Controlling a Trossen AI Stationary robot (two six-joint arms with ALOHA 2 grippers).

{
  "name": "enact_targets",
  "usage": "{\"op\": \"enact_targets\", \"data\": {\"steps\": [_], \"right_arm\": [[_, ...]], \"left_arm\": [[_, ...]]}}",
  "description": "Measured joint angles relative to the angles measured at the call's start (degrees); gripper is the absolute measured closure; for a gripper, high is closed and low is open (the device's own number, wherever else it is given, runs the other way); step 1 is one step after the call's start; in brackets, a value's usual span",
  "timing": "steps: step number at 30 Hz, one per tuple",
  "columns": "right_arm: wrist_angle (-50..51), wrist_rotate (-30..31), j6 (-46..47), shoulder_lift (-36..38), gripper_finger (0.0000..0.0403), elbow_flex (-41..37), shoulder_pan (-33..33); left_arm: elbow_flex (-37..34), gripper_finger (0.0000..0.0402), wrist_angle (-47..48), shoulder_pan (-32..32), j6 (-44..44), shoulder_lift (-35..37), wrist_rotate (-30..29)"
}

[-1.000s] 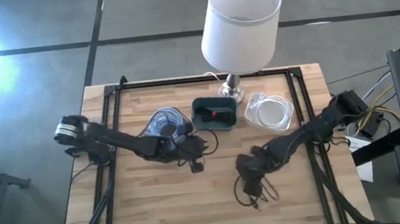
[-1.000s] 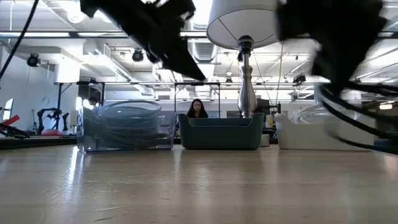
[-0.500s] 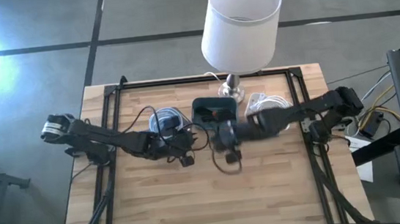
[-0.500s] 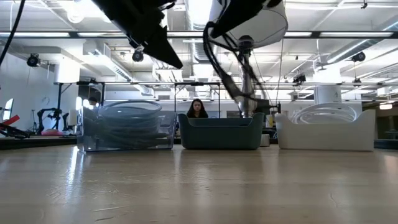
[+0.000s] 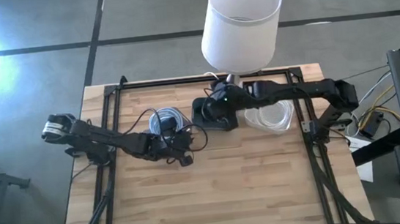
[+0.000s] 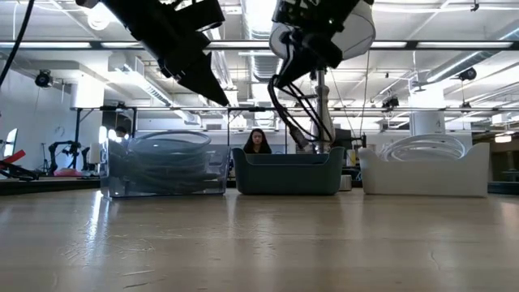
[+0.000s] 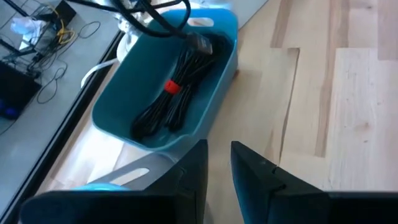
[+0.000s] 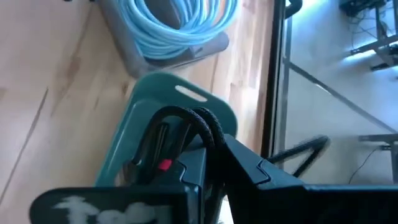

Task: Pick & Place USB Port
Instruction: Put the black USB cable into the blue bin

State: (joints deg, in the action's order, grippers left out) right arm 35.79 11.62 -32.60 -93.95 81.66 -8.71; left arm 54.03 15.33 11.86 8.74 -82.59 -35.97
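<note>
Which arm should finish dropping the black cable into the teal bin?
Right. Its end effector is shut on the black cable, dangling it directly over the teal plastic bin. The left end effector is slightly open and empty, hovering in front of the clear container of blue cable.

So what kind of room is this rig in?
Probably an open lab or workshop: exposed ceiling ducts and strip lights, equipment stands along the far side, and a person seated beyond the wooden table.

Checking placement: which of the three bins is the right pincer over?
The teal middle bin, already holding a black cable bundle; right pincer dangles another cable into it. The left bin is clear, the right one white.
</note>
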Motion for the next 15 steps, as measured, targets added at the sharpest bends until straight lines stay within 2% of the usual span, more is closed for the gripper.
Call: {"op": "enact_targets", "data": {"steps": [7, 15], "right_arm": [[-2.1, -1.5, -0.3, 0.0, 0.0370, -4.4, -2.2], [-12.3, -1.2, -0.6, 0.0, 0.0369, -11.5, -2.1]], "left_arm": [[-0.1, 0.0329, 0.2, 0.0, 1.7, 0.0, 0.0], [-0.1, 0.0329, 0.2, 0.0, 3.5, 0.0, 0.0]]}}
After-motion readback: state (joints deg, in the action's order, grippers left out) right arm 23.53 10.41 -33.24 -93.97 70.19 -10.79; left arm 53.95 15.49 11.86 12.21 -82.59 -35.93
